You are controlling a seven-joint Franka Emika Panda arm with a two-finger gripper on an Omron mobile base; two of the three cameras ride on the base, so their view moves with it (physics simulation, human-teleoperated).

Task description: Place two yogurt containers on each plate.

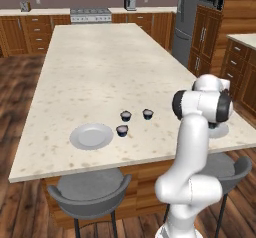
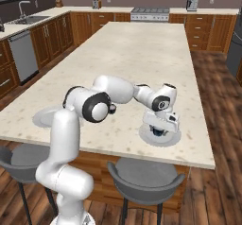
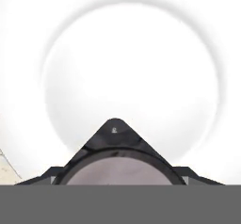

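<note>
Progress: 0 of 4 cups released. Hand (image 2: pixel 159 132) grips 1 cup (image 3: pixel 120 169) low over right plate (image 2: pixel 173 139); 3 cups (image 1: pixel 126 115) on table (image 1: pixel 100 67), left plate (image 1: pixel 91 136) bare.

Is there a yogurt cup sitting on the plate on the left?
No, the left plate has nothing on it; three yogurt cups stand beside it on the counter.

From my remote station I see a long speckled cream island counter (image 1: pixel 100 72), two grey stools (image 1: pixel 90 189) tucked at its near edge, a steel range (image 1: pixel 90 15) against the far wall, and a sink (image 2: pixel 29 19) far left.
</note>
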